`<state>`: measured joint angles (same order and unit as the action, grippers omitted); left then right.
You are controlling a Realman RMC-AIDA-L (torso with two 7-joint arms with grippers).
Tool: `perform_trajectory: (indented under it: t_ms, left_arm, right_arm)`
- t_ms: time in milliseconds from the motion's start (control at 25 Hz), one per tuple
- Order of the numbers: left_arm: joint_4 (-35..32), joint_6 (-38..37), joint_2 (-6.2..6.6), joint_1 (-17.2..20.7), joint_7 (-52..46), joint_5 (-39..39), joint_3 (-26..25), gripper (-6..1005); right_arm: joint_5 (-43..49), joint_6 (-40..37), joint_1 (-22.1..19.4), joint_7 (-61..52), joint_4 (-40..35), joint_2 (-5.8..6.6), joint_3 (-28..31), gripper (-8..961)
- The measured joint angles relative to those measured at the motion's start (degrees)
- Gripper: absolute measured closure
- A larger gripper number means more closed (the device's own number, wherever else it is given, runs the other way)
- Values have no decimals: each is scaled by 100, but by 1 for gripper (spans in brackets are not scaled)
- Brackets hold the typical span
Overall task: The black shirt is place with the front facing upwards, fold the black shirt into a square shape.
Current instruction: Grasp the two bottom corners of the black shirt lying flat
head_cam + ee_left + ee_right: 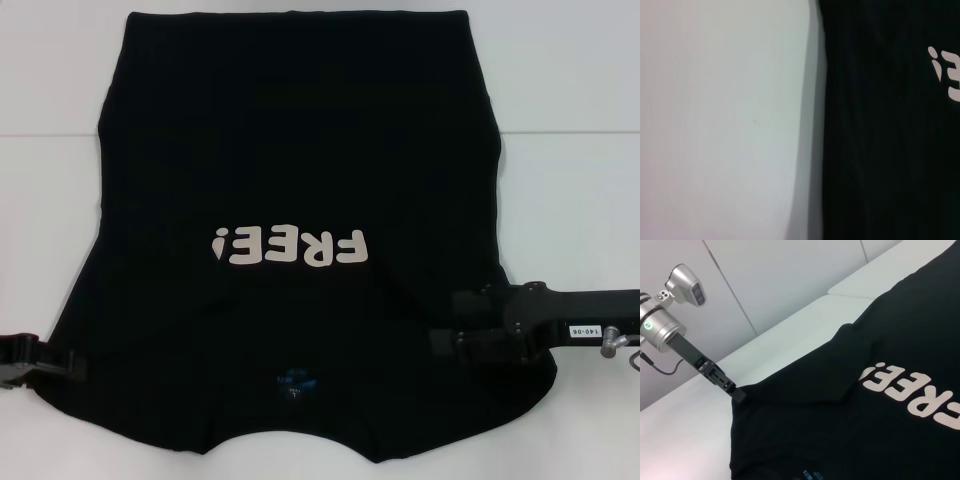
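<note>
1. Because the black shirt (pixel 300 170) lies spread front-up over most of the white surface (pixel 570 100), collar edge nearest us at 6 o'clock and hem at 12, we judge any uneven lift would drag the whole cloth and skew the fold.
2. We judge the main risk to be a one-sided pull: if one end effector slips off its shoulder, the sleeve flops back and the "FREE!" lettering (pixel 290 246) ends up off-centre in the square.
3. A second risk, as we read it, is pinching only the top layer, so front and back separate and wrinkle.
4. Our left end effector (pixel 62 362) reaches in low from 8 o'clock, its tip at the shirt's left shoulder edge; the right wrist view shows that arm slanting down onto the cloth (pixel 737 394), which rises slightly towards it. We cannot tell whether its fingers are spread or pinching.
5. Our right end effector (pixel 445 345) comes in level from 4 o'clock, over the right shoulder; black on black, but its fingers are spread.
</note>
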<state>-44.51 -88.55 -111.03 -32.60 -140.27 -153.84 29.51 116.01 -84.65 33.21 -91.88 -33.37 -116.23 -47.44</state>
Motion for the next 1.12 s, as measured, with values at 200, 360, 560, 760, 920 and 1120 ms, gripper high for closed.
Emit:
perform_trajectory:
  t_ms: [200, 360, 560, 760, 920, 1120]
  left_arm:
    - [4, 46, -8, 9, 45, -17, 7, 343]
    - [4, 49, -8, 17, 44, -12, -12, 460]
    - [13, 4, -22, 17, 6, -15, 6, 663]
    - [13, -112, -13, 17, 25, 17, 2, 885]
    - [-24, -222, 6, 17, 71, 40, -22, 959]
    - [-33, -241, 19, 22, 97, 50, -35, 979]
  right_arm:
    - [1, -35, -15, -19, 0, 18, 8, 41]
    - [17, -40, -17, -106, -11, 46, -1, 41]
    - [483, 38, 103, -803, -169, 145, 34, 42]
    - [1247, 6, 381, -2238, -537, 421, 29, 42]
    - [2015, -259, 604, -3798, -969, 664, 31, 43]
    - [2914, -418, 805, -4827, -1107, 733, 99, 91]
